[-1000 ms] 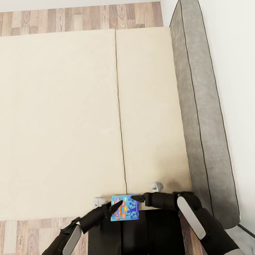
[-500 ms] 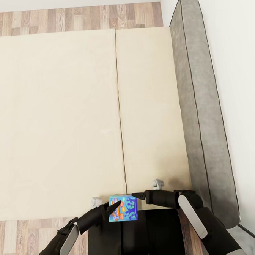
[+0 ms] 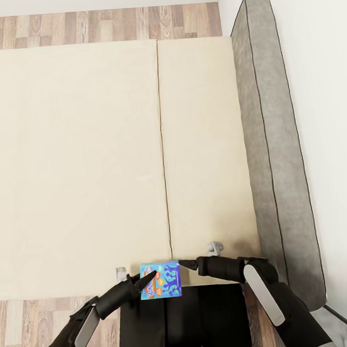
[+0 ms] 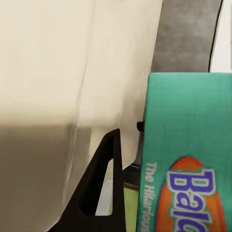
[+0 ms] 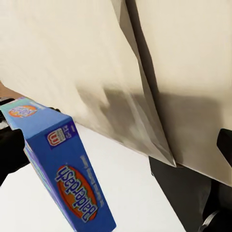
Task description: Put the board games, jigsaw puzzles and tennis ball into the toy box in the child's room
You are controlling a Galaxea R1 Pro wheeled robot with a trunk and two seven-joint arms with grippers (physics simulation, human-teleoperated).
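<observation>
the beige bed (image 3: 90, 164) spread wide ahead, its grey headboard (image 3: 275, 151) along the right wall. at the mattress's near edge, above the robot's dark base, the blue board game (image 3: 161, 280) stood gripped in the left gripper (image 3: 142, 282). whether the right gripper (image 3: 184, 265), just beside the box, was open could not be told.

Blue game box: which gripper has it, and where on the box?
The left gripper holds the blue board game, jaws closed on its left edge, near the title end. The right gripper sits at its upper right corner, gripping nothing.
</observation>
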